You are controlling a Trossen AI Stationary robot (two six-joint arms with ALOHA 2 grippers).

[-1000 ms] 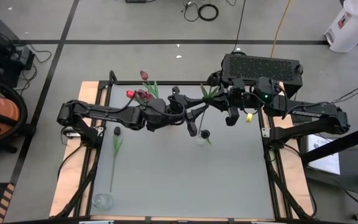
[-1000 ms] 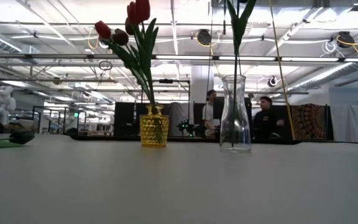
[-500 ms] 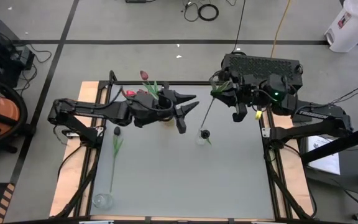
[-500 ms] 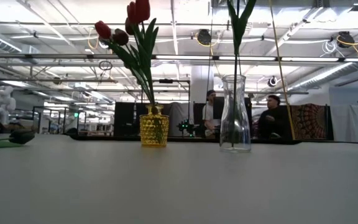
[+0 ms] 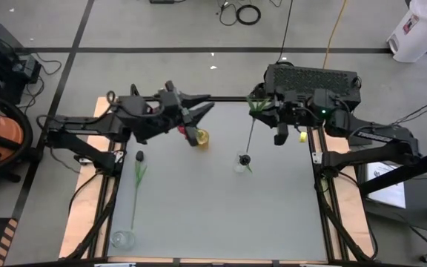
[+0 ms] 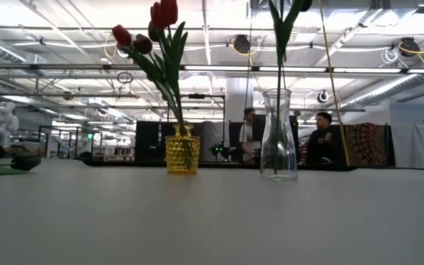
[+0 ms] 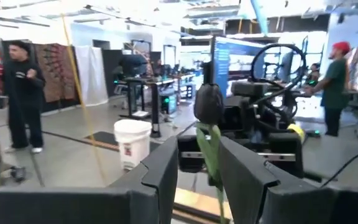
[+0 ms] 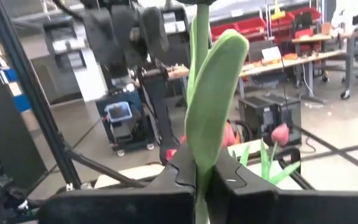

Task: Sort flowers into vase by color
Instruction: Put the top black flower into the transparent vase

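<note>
A near-black tulip [image 7: 209, 102] stands with its stem [image 5: 247, 137] in the clear vase [image 6: 279, 136]. My right gripper [image 5: 261, 109] is shut on it high up, near the table's far edge. Red tulips [image 6: 160, 33] stand in the yellow vase [image 6: 182, 151], which my left arm partly covers in the high view. My left gripper [image 5: 207, 111] is open and holds nothing; it hangs above the yellow vase [image 5: 200, 139], left of the held tulip. Another dark-headed tulip [image 5: 137, 174] lies flat on the table at the left. My right gripper pinches the tulip's stem and one leaf together [image 8: 197, 163] between its two fingers, below the head. The fingers lie level, come from the table's right and cross the stem. The tulip stands nearly upright, its lower end in the clear vase [image 5: 241, 163].
A small clear glass [image 5: 122, 239] stands at the near left corner. A black box [image 5: 311, 78] sits behind the far right edge. People [image 6: 319, 140] stand in the room beyond the table. The table's near half [image 5: 221, 215] is bare but for the glass and the lying tulip's stem.
My left gripper has drawn back from the held tulip's stem, up and toward the table's left and far edges, and now hangs over the yellow vase. My right gripper stays shut on the tulip, which stays in the clear vase.
</note>
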